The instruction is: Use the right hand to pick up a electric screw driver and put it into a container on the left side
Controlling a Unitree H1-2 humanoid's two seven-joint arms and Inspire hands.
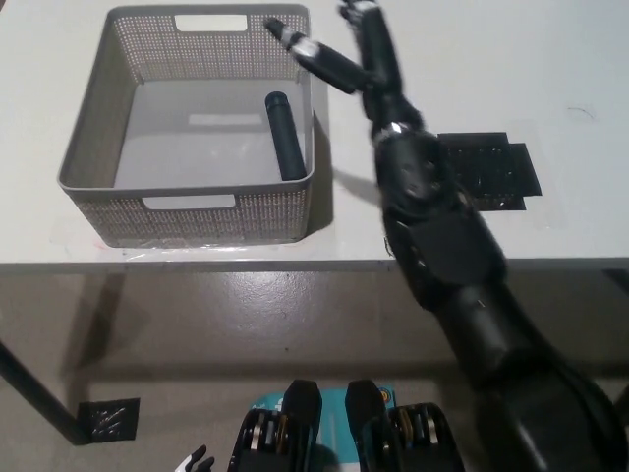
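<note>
The black electric screwdriver (283,136) lies on the floor of the grey mesh basket (98,128), against its right wall. My black right hand (352,54) is raised above the basket's right rim, open, fingers spread and holding nothing. Only the fingertips of my white left hand (195,459) show, at the bottom edge, too little to tell its state.
The basket stands on a white table (442,79) near its front edge. A black cross-shaped mat (491,169) lies on the table to the right of my right arm. A small black pad (108,418) lies on the floor below.
</note>
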